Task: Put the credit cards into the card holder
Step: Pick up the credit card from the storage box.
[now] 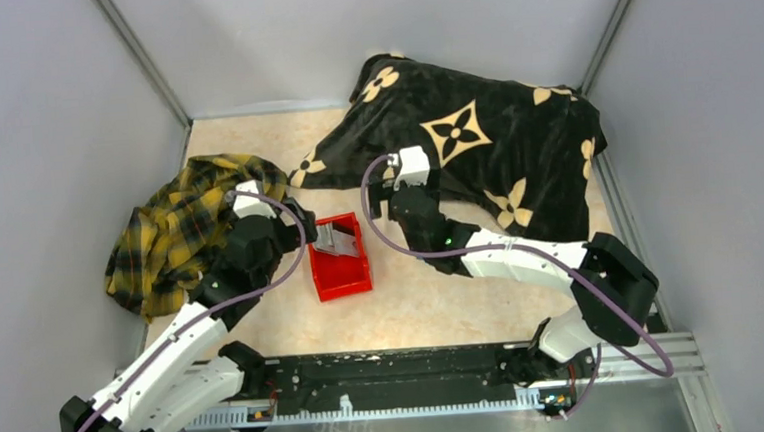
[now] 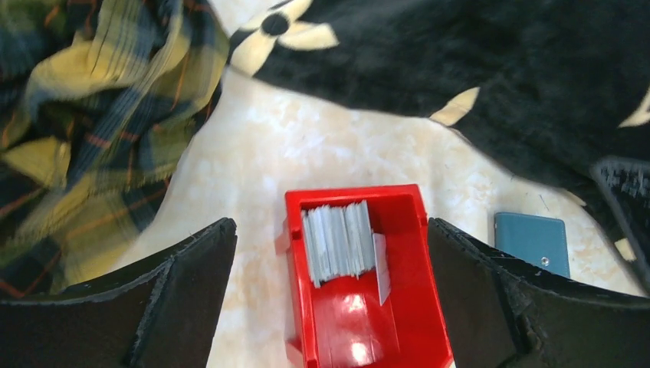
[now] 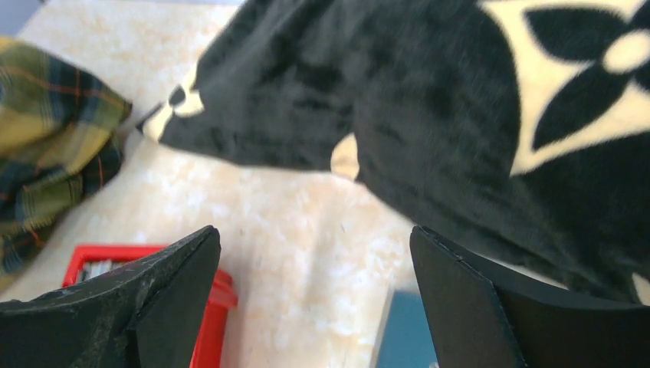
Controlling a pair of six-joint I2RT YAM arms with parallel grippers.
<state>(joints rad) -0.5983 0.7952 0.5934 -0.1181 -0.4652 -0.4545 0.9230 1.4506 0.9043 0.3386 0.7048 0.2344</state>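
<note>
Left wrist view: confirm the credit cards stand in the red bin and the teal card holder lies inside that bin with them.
Not quite. The card holder is not inside the red bin: the left wrist view shows it lying on the table, apart from the bin, on its right. The credit cards do stand in the bin.

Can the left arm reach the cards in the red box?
Probably yes. The left gripper hangs open right by the red box, and nothing covers the cards standing inside.
</note>
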